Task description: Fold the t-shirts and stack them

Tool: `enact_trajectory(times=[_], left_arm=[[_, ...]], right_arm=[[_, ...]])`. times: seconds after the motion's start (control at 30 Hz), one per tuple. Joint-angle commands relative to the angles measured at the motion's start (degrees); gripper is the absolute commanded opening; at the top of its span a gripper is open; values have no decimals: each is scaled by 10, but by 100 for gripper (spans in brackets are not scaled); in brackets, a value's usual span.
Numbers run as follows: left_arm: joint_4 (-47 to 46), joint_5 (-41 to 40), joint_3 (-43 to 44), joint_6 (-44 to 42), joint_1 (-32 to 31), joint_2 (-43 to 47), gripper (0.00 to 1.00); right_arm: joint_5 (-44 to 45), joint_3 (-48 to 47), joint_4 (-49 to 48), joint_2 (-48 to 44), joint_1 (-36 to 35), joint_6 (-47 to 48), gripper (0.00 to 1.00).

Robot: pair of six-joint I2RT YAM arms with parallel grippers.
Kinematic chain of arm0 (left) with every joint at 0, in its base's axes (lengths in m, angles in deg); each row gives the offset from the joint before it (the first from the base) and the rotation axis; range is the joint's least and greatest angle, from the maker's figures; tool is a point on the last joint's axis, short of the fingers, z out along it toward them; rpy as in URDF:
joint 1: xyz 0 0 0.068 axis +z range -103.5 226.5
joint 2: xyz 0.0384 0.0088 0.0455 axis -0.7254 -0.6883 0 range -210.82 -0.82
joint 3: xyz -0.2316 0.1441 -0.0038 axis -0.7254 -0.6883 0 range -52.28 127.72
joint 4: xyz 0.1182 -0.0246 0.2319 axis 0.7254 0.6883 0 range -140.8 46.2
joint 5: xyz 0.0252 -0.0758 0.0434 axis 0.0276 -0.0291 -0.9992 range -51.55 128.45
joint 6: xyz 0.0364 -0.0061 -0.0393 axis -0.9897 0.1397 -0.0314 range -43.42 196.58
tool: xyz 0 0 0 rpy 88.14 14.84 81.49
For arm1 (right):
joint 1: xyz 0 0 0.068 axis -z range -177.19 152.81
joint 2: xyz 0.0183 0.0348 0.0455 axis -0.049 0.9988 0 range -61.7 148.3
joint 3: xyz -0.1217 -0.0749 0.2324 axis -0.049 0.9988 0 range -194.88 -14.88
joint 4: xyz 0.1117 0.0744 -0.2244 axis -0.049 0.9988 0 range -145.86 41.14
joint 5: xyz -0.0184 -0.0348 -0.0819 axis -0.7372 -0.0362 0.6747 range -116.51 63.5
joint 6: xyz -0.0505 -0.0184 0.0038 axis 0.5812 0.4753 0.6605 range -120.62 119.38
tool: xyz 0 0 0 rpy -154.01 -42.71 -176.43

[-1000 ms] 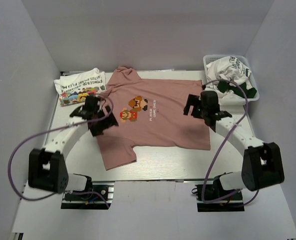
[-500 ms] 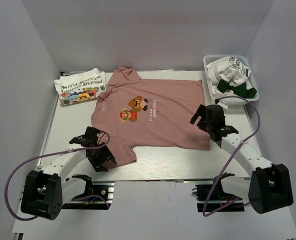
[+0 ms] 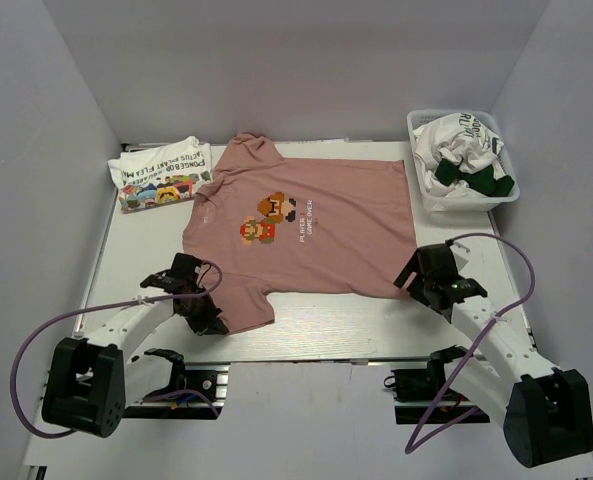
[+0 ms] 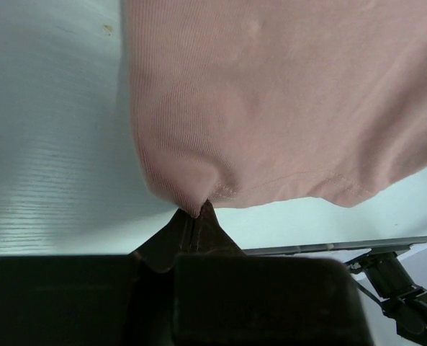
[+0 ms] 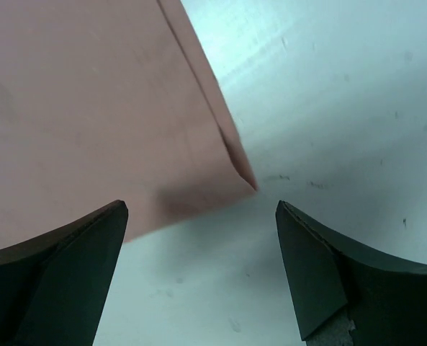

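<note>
Centrally on the table (image 3: 326, 325) lies the pink t-shirt (image 3: 306, 235), spread flat with its pixel print facing up, collar towards the far left and hem towards the right.

The left gripper (image 3: 208, 318) sits at the near-left sleeve. From above its tips are lost under its own dark body. The left wrist view settles it: the left gripper (image 4: 197, 216) has its fingers pressed together, pinching a small pucker of the sleeve's stitched edge. That view cuts off the rest of the shirt and shows none of the print.

The right gripper (image 3: 418, 284) is at the shirt's near-right hem corner. In the right wrist view the right gripper (image 5: 201, 207) stands spread wide, holding nothing, with the pointed corner of the cloth lying between the two fingers (image 5: 69, 267). Whether the fingertips touch the table cannot be told. The cloth runs out of frame at the top and left.

At the far-left corner rest the folded tees (image 3: 161, 172), white with dark lettering and a colourful print; the lettering is too small to read. At the far right, the white basket (image 3: 470, 203) holds crumpled tees (image 3: 456, 150), white and dark green. How many are in there is hard to make out.
</note>
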Motion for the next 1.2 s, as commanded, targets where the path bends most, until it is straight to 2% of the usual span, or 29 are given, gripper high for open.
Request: enact_trajectory(times=[0.0,0.07,0.1,0.17,0.2,0.27,0.37,0.4,0.43,0.5,0.57,0.67,0.8,0.9,1.1,1.17], left_arm=[[17,-9,9,-13,-2,22,0],[17,-4,9,-13,-2,27,0],[17,1,9,-13,-2,33,0],[17,6,3,-13,-2,39,0],[17,12,3,-13,-2,39,0],[17,12,3,-18,-2,39,0],[23,37,-18,-12,-2,45,0],[29,49,-25,-12,-2,54,0],[41,55,-31,-7,-2,70,0],[64,55,-37,-7,-2,90,0],[107,60,-25,-7,-2,127,0],[159,60,1,-14,-2,164,0],[175,65,6,-22,-2,200,0],[137,91,6,-22,-2,200,0],[50,115,49,-27,-2,145,0],[35,115,61,-37,-2,129,0]], right_arm=[[-41,36,17,-3,7,-23,89],[-65,47,-8,3,7,-21,87],[-69,50,-19,5,7,-21,80],[-68,51,-25,18,7,-24,74],[-70,51,-31,27,8,-23,66],[-65,58,-39,39,7,-20,57],[-46,64,-27,45,9,-28,37],[-39,65,-25,40,9,-32,22],[-26,68,-9,24,11,-35,18],[-1,68,8,8,13,-42,2],[18,68,52,-23,13,-56,0],[-5,62,79,-85,11,-61,0],[-14,57,101,-137,11,-60,0],[-20,54,92,-135,9,-51,0],[-39,47,41,-82,8,-20,0],[-34,43,27,-59,11,-19,10]])
